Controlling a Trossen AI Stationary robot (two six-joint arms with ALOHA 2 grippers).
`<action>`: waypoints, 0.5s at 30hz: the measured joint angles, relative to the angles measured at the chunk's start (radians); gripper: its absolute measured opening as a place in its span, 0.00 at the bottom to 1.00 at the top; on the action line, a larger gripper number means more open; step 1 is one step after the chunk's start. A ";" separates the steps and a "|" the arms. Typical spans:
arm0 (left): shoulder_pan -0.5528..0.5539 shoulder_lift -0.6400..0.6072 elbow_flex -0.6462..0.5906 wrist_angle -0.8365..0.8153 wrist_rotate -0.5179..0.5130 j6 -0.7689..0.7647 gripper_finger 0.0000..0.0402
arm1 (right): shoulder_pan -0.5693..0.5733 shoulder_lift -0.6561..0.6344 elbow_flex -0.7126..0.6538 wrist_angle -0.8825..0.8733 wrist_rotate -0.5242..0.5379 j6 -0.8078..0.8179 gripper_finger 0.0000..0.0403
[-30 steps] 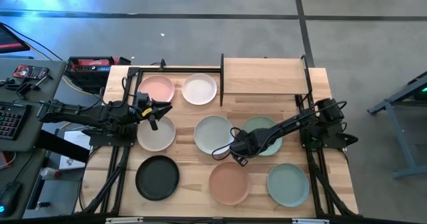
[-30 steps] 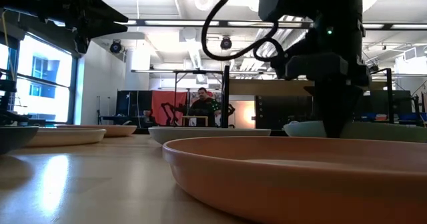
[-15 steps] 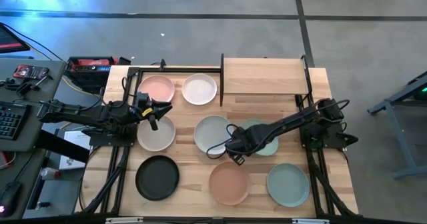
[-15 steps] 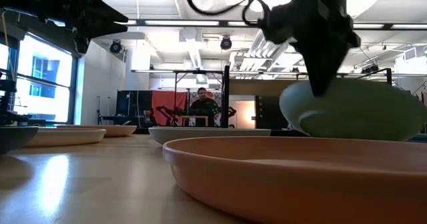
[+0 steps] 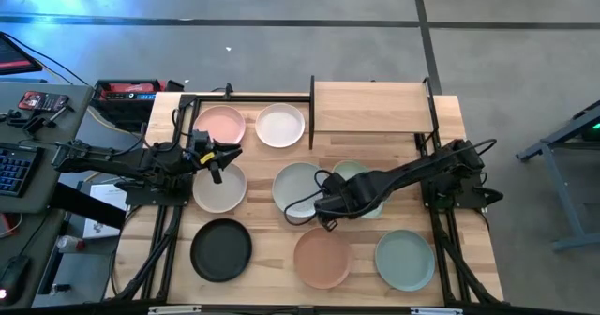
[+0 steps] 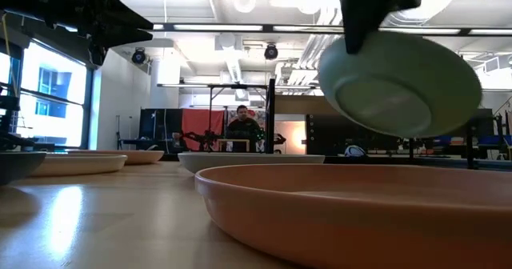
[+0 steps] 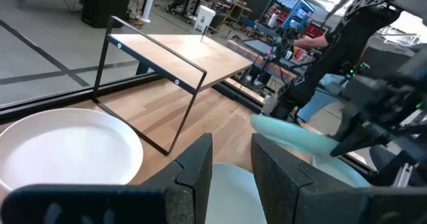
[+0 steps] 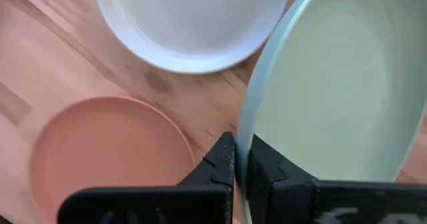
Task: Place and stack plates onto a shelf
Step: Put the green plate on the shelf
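Writing/labels: none legible on the plates, the shelf or either arm; the red case beyond the table's far left corner carries a mark too small to read.
Right gripper (image 5: 327, 209): over the table's middle, just beside the pale grey plate (image 5: 300, 188); fingers clamped on the rim of the sage green plate (image 8: 333, 97).
Sage green plate vs jaws: its edge runs between the two dark fingers in the right wrist view, one finger on the inner face and one on the outer. Plate is clear of the table and tilted; in the low view (image 6: 394, 85) its underside faces the camera and it hangs above the terracotta plate (image 6: 352, 213).
Below the lifted plate: pale grey plate and terracotta plate (image 8: 107, 151) both flat on the wood.
Left gripper (image 5: 217, 159): over the table's left side, between the pink plate (image 5: 218, 125) and the cream plate (image 5: 218, 187); fingers (image 7: 197, 167) slightly parted, gripping nothing.
Shelf (image 5: 370, 107): at the table's far edge, right of the white plate (image 5: 280, 125); its panel is bare.
Other plates: black plate (image 5: 221, 249) near left; teal plate (image 5: 405, 260) near right.
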 joint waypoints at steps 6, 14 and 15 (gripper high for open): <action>0.000 0.000 0.000 0.000 0.012 0.000 0.23 | 0.007 0.000 0.137 -0.087 0.133 0.000 0.00; 0.000 0.000 0.000 -0.001 0.061 0.000 0.23 | -0.014 -0.002 0.291 -0.287 0.338 -0.009 0.00; 0.000 0.000 0.000 -0.001 0.065 0.000 0.23 | -0.020 -0.010 0.294 -0.278 0.364 -0.033 0.00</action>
